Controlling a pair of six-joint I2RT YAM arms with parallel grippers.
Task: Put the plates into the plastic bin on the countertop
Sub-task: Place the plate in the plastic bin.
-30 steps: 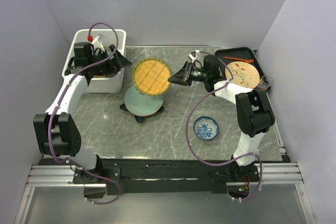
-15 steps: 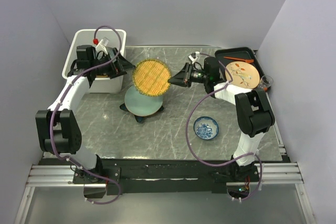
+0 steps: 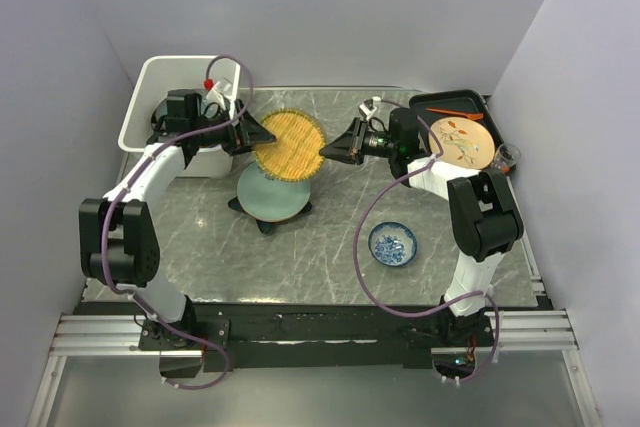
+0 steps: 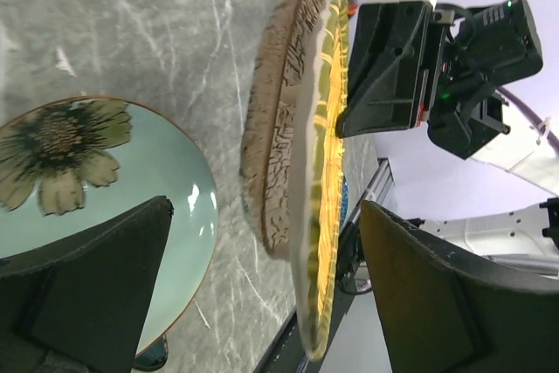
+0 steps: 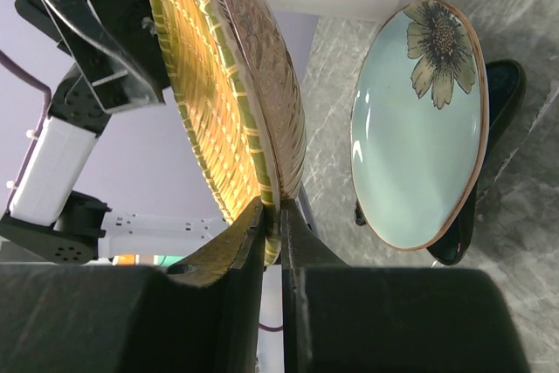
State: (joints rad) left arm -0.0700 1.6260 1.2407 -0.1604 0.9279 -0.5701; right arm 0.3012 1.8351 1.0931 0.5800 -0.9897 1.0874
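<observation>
Yellow woven plate (image 3: 288, 145) held clear of grey surface (image 3: 330, 247), roughly level, woven face up, brown underside down. It is round, so no long axis; the line between claws runs left-right. Right claw (image 3: 325, 153) clamped on right rim. Left claw (image 3: 268, 134) at left rim, fingers (image 4: 83, 286) spread wide either side of the edge, no contact seen. Below, nearer the bases: pale green floral plate (image 3: 272, 192) on dark star-shaped plate (image 3: 265, 225). White bin (image 3: 150, 77) at far left, behind left arm.
</observation>
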